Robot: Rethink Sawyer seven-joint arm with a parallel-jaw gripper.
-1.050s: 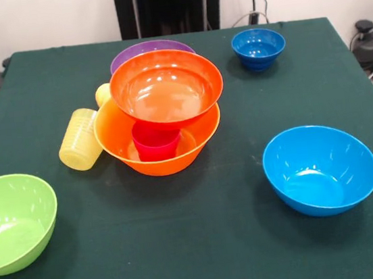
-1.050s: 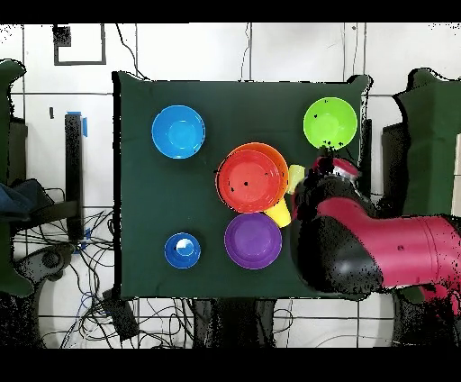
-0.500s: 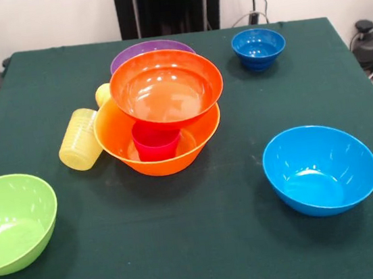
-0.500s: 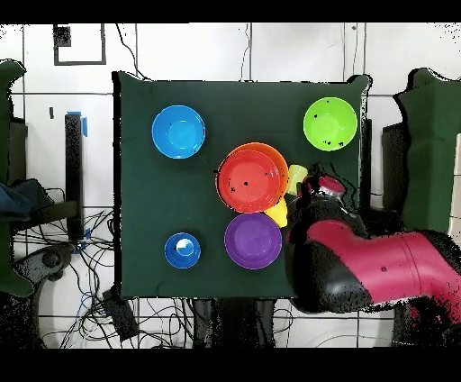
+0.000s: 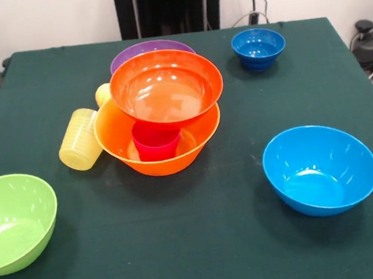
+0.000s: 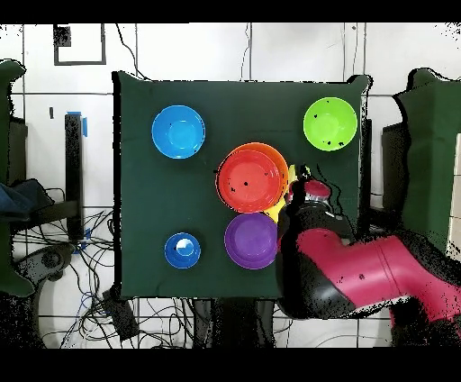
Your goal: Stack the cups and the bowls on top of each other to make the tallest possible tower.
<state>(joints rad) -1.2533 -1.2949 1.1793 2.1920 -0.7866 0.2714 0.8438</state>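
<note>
**Bowls partly stacked, arm over the yellow cups**

On the green-covered bench (image 5: 253, 240) the tower (image 5: 163, 112) stands near the middle: the large orange-yellow bowl (image 5: 115, 138) is its base, a red-pink cup (image 5: 155, 142) stands upright inside it, and the red-orange bowl (image 5: 166, 87) rests on top of that cup. The purple bowl (image 5: 148, 48) sits just behind the tower, touching or nearly touching it. In the front view a ribbed pale yellow cup (image 5: 79, 139) lies on its side against the base bowl's left wall, with an orange-yellow cup (image 5: 102, 93) just behind it. The lime green bowl (image 5: 13, 222), light blue bowl (image 5: 320, 168) and small dark blue bowl (image 5: 258, 47) stand apart, each alone. In the overhead view the red and black arm (image 6: 351, 275) reaches over the bench edge beside the tower, covering the yellow cups; whether its gripper is spread or closed cannot be told
</note>
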